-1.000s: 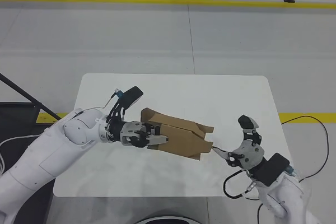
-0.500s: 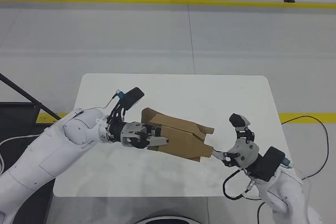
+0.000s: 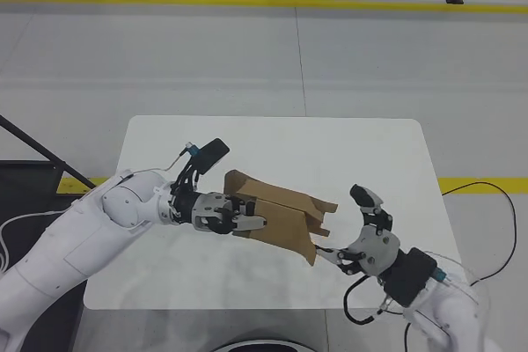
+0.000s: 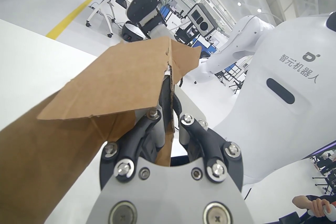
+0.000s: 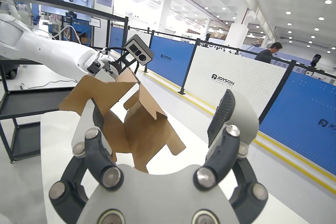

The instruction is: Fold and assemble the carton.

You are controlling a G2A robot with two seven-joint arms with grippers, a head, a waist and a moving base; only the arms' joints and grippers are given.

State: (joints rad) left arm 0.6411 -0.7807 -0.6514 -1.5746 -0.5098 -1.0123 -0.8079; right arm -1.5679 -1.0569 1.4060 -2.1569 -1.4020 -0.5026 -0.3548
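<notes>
Carton: a brown, partly folded carton is held over the middle of the white table. It is laid left to right, with loose flaps spread at its right end. It does not rest on the surface.
Left gripper: the left gripper is clamped on a wall at the carton's left end.
Right gripper: the right gripper is spread wide with nothing held, just at the carton's right end. One finger is placed beside the lower corner; contact cannot be told.
In the way: the splayed end flaps are set before the spread fingers.
Surroundings: a black cart is seen beside the table's left edge, and a yellow floor line beyond its right edge.
Change: within the last second the right gripper has moved a little to the left at the carton's right end. The carton's lower right corner is no longer pushed out as far. The left grasp is unchanged.
</notes>
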